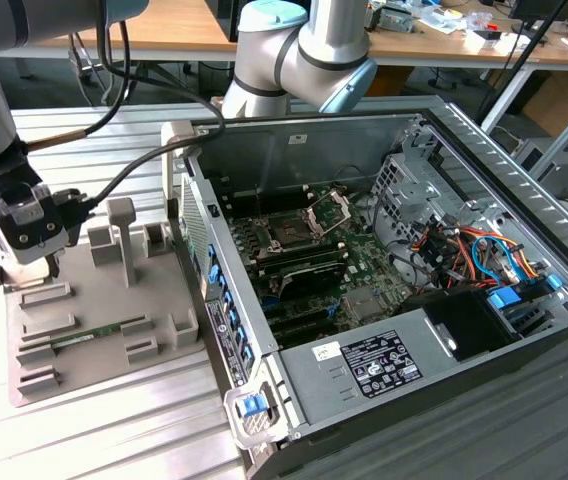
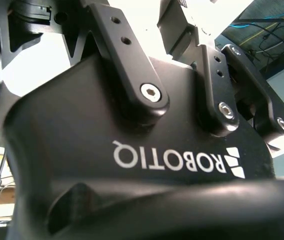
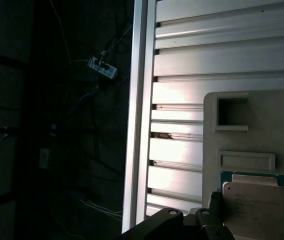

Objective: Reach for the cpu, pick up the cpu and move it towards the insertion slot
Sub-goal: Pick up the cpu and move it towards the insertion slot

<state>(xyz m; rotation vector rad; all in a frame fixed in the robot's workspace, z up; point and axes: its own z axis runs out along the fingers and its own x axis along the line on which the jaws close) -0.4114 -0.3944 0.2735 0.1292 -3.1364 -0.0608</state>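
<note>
While the gripper hangs over the grey tray, cpu just beside it, memory stick nearby, grip state unclear.

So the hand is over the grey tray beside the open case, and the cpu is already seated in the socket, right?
Not quite. The cpu lies on the grey tray, not in the socket, as the first wrist view shows. The hand is over the grey tray beside the open case, as said.
</note>
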